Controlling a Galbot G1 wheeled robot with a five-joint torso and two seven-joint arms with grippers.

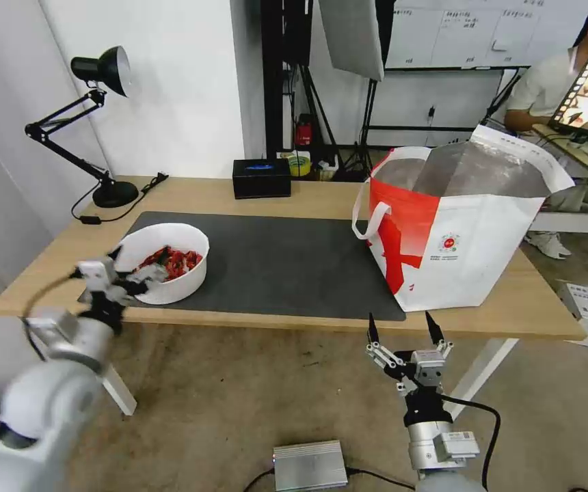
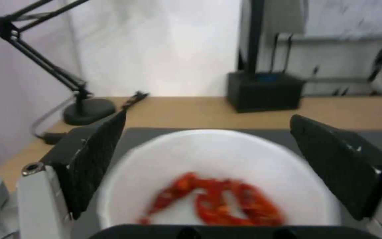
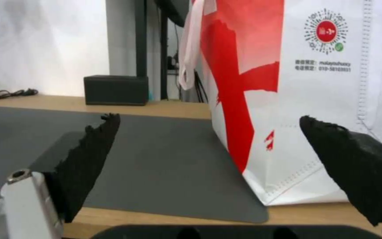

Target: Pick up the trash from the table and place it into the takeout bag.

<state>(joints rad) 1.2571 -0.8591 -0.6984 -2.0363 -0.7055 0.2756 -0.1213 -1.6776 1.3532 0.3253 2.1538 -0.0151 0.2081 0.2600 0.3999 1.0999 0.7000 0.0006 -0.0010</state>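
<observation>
The white bowl (image 1: pixel 164 263) of red shells sits on the grey mat (image 1: pixel 287 263) at the table's (image 1: pixel 513 311) left front. The left gripper (image 1: pixel 122 273) reaches to its near rim, fingers spread wide. The right gripper (image 1: pixel 403 328) points forward in front of the table edge, fingers apart, near the takeout bag (image 1: pixel 472 232).

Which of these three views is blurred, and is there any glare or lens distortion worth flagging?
Left wrist view: soft and smeared, the red shells in the white bowl lack edges. Right wrist view: sharp, the print on the takeout bag is crisp. Head view: wide-angle bowing toward the edges, sheen on the bag's foil lining.
</observation>
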